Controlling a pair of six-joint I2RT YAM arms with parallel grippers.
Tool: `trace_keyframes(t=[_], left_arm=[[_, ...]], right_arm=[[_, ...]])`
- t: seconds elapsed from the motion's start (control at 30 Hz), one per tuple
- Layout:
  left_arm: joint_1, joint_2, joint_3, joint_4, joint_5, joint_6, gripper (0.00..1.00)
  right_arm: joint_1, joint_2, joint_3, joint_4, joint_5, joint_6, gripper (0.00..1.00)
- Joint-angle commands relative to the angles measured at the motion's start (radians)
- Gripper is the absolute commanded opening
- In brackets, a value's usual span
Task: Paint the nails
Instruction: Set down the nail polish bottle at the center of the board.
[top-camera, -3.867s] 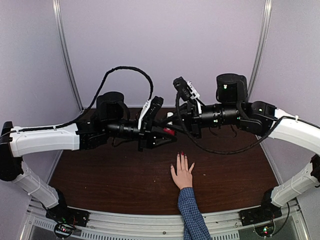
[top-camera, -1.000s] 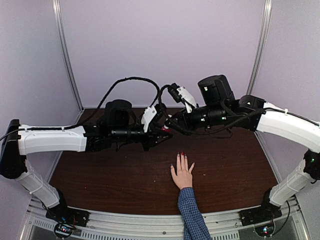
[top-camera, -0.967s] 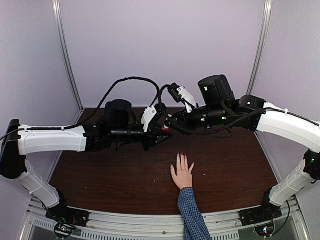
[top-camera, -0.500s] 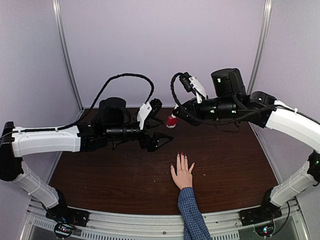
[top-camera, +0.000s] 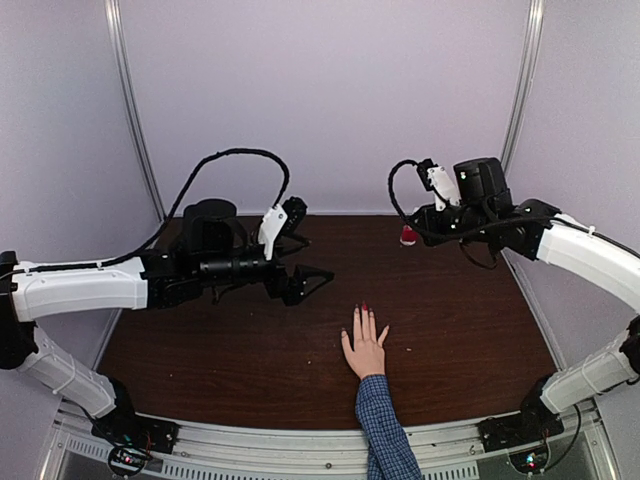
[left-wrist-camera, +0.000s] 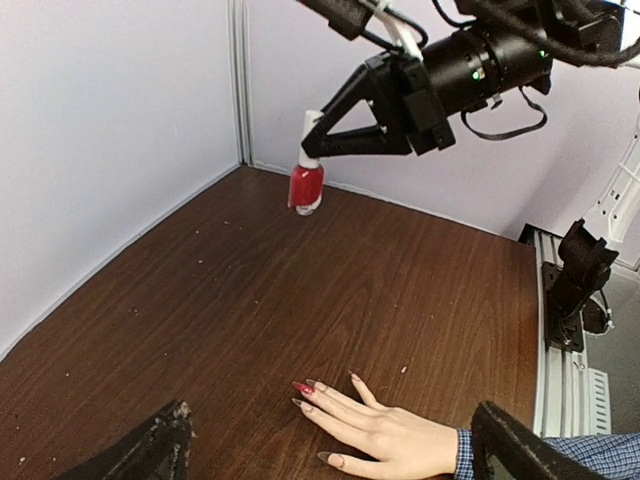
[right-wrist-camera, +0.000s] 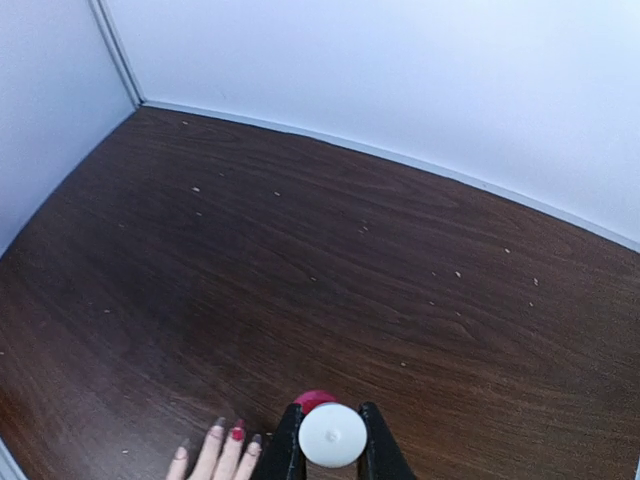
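A light-skinned hand (top-camera: 366, 348) with a blue checked sleeve lies flat on the brown table, fingers pointing away. Its nails (top-camera: 363, 308) are long. In the left wrist view one nail (left-wrist-camera: 302, 387) is bright red and the others look dull grey-brown. The red nail also shows in the right wrist view (right-wrist-camera: 237, 433). My right gripper (top-camera: 410, 229) is shut on the white cap (right-wrist-camera: 332, 436) of a small red polish bottle (top-camera: 408, 240), held above the table's far right. My left gripper (top-camera: 312, 279) is open and empty, above the table left of the hand.
Pale walls close the table at the back and sides, with metal posts (top-camera: 133, 110) in the corners. A metal rail (top-camera: 300, 440) runs along the near edge, where the sleeve crosses it.
The bottle was gripped between both grippers; now only my right gripper holds it and has carried it back and to the right. My left gripper has opened and drawn back to the left.
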Motion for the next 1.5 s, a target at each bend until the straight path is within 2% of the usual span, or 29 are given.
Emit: trace_keyframes(t=[0.0, 0.2, 0.4, 0.73, 1.47], left_arm=[[0.011, -0.051, -0.046, 0.033, -0.036, -0.025, 0.98], [0.022, -0.071, -0.080, 0.032, -0.059, -0.033, 0.98], [0.026, -0.060, -0.081, 0.034, -0.064, -0.035, 0.98], [0.034, -0.048, -0.085, 0.034, -0.070, -0.032, 0.98], [0.045, -0.024, -0.079, 0.047, -0.071, -0.034, 0.98]], right_arm=[[-0.051, 0.028, -0.078, 0.095, 0.139, -0.018, 0.00], [-0.129, 0.113, -0.156, 0.240, 0.180, -0.014, 0.01], [-0.200, 0.244, -0.170, 0.363, 0.145, -0.001, 0.01], [-0.242, 0.402, -0.179, 0.502, 0.092, 0.002, 0.01], [-0.287, 0.546, -0.175, 0.587, 0.034, 0.008, 0.04]])
